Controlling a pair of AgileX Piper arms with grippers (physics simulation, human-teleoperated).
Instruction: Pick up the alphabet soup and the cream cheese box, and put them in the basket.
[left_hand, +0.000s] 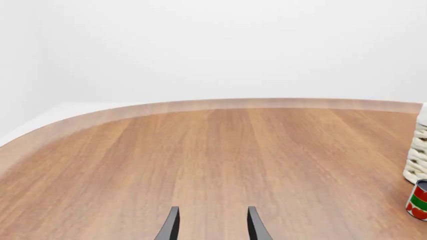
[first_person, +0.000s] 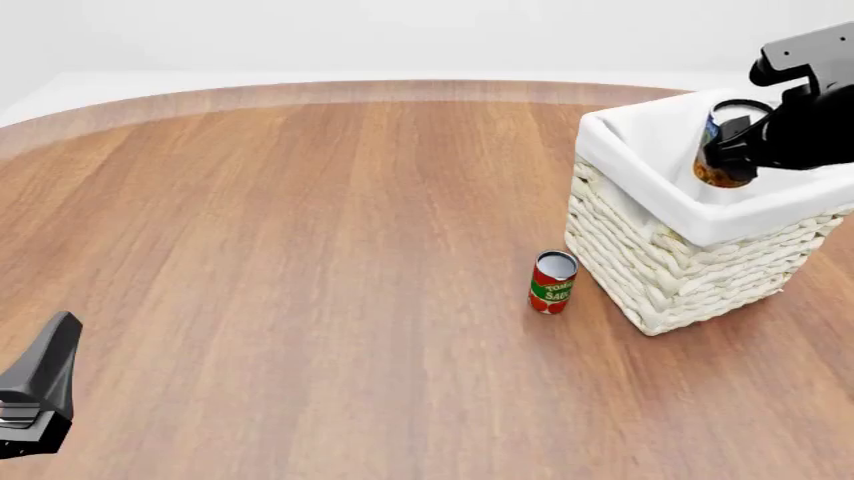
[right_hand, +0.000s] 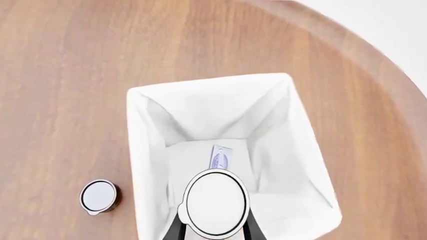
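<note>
Right gripper (first_person: 727, 160) hangs over the basket (first_person: 627, 160), fingers clamped on the alphabet soup (first_person: 721, 165). The can is held up in the air above the basket's opening, tilted in the front view, with its orange lower band facing the camera. In the right wrist view the can's plain silver-white top (right_hand: 216, 202) faces the lens, with a dark finger (right_hand: 175, 231) on each side of it, pressed against the can. It sits over the lined inside of the basket (right_hand: 143, 150), not touching the bottom as far as I can tell.

Cream cheese box (right_hand: 222, 157) lies flat on the cloth floor of the basket, mostly white with a blue oval mark showing, seen just beyond the can top in the right wrist view. The front view does not show it; the basket wall hides it.

Basket stands on the right side of the wooden table (first_person: 294, 250), white lining folded over its woven rim. A small red and green can (first_person: 551, 282) stands upright on the table just beside the basket's near-left side, apart from it. Same can shows from above (right_hand: 100, 196) in the right wrist view and at the edge of the left wrist view (left_hand: 419, 200).

Left gripper (left_hand: 212, 225) sits low over bare table at the near left, well apart from everything, fingers spread with nothing between them.
</note>
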